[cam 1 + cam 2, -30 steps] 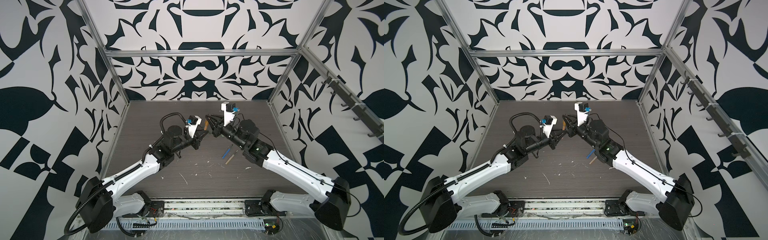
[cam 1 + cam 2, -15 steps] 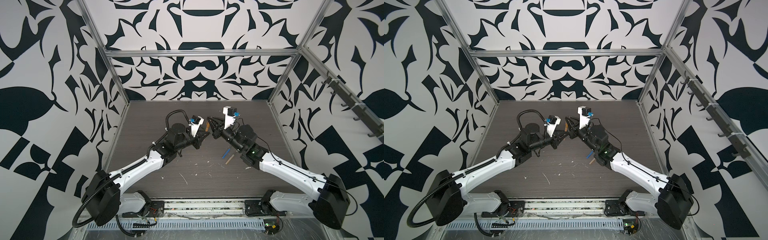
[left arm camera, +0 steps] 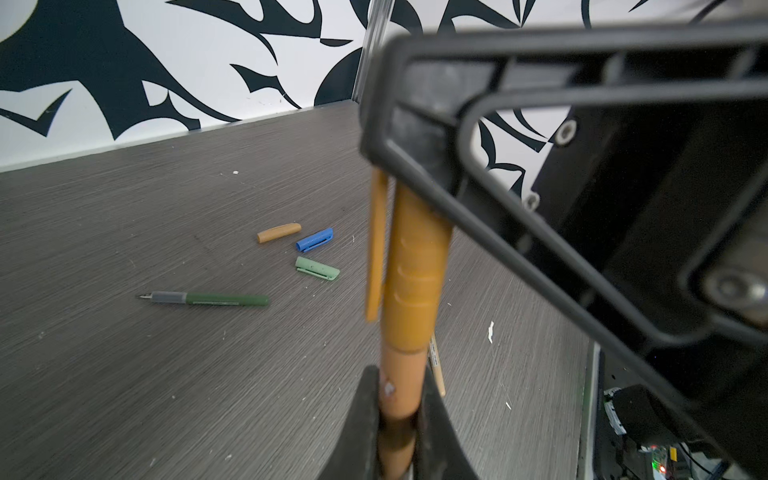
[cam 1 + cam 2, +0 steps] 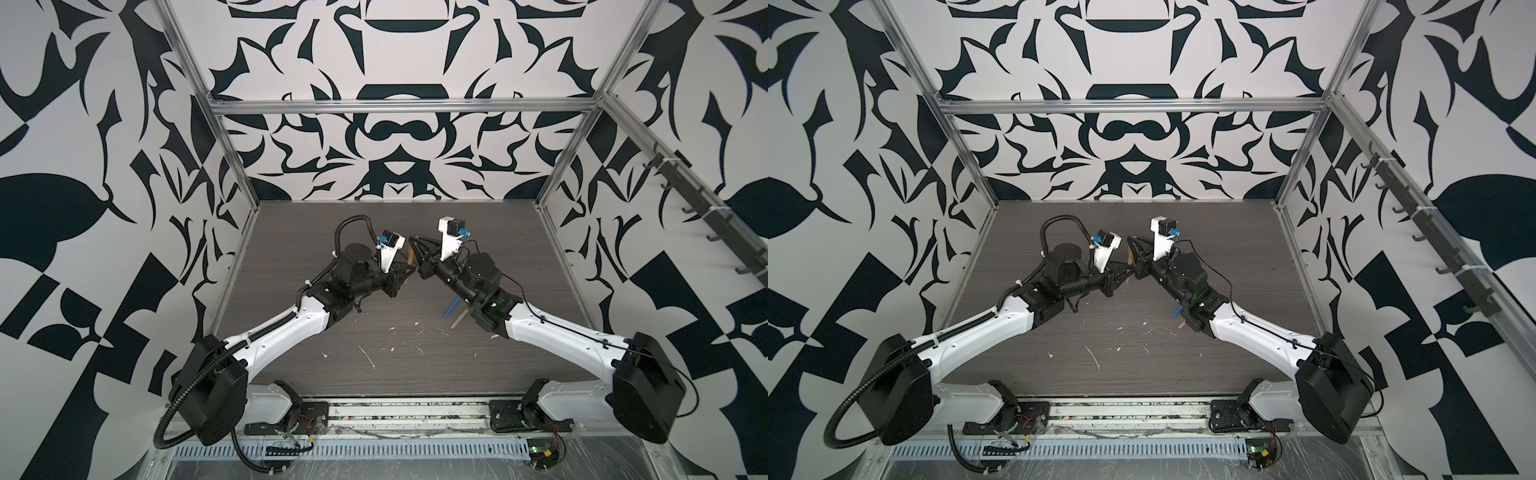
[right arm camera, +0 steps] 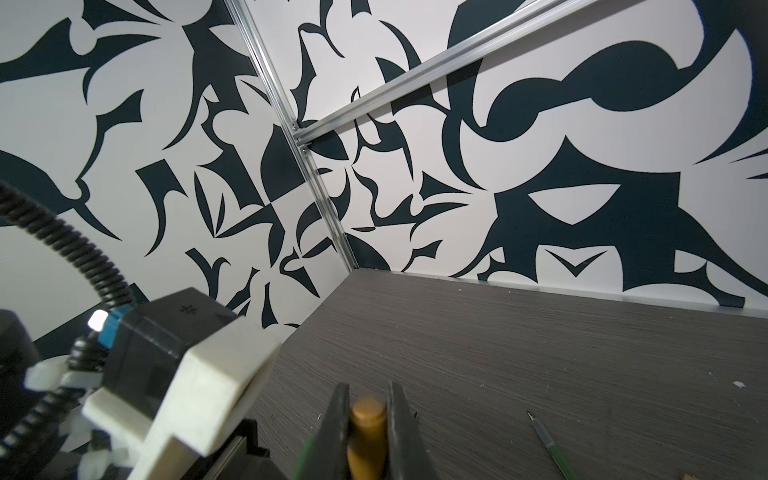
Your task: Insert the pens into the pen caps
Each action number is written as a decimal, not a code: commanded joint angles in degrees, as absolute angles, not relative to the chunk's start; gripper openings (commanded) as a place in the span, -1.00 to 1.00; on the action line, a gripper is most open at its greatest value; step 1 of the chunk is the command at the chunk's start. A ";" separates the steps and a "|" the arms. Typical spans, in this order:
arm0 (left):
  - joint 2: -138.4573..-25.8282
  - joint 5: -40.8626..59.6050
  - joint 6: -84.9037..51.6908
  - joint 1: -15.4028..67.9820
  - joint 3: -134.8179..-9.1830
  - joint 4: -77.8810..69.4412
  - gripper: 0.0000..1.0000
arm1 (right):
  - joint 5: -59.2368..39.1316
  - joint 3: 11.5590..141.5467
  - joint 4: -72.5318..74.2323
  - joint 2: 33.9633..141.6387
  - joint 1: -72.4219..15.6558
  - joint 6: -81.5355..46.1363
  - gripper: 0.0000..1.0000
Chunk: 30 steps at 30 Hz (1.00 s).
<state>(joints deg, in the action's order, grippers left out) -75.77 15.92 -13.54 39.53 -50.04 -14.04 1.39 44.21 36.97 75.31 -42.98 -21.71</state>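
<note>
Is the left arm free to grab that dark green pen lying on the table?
Probably not yet: the left tool is shut on the ochre pen, seated in the cap that the right tool holds. The dark green pen itself lies uncovered.

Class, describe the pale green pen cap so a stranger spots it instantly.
On the dark tabletop, three loose caps cluster near a dark green pen. The pale green cap lies nearest that pen, unlike the blue cap and tan cap.
</note>
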 commanded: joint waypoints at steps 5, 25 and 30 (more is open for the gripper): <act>-71.62 9.36 -19.29 34.26 -59.62 -38.69 -1.00 | -6.94 37.30 8.26 76.24 -46.36 -20.87 -1.00; -60.38 8.77 -21.70 34.71 -35.36 -20.17 -1.00 | 9.69 51.61 -6.81 53.81 -46.22 -17.44 -0.21; -60.03 7.39 -20.91 34.71 -37.24 -15.20 -1.00 | 14.92 43.41 -10.49 48.92 -46.05 -19.17 -0.21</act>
<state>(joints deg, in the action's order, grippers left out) -60.84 9.74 -21.04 34.68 -34.92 -18.44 9.67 45.95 -6.70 50.37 -46.22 -18.26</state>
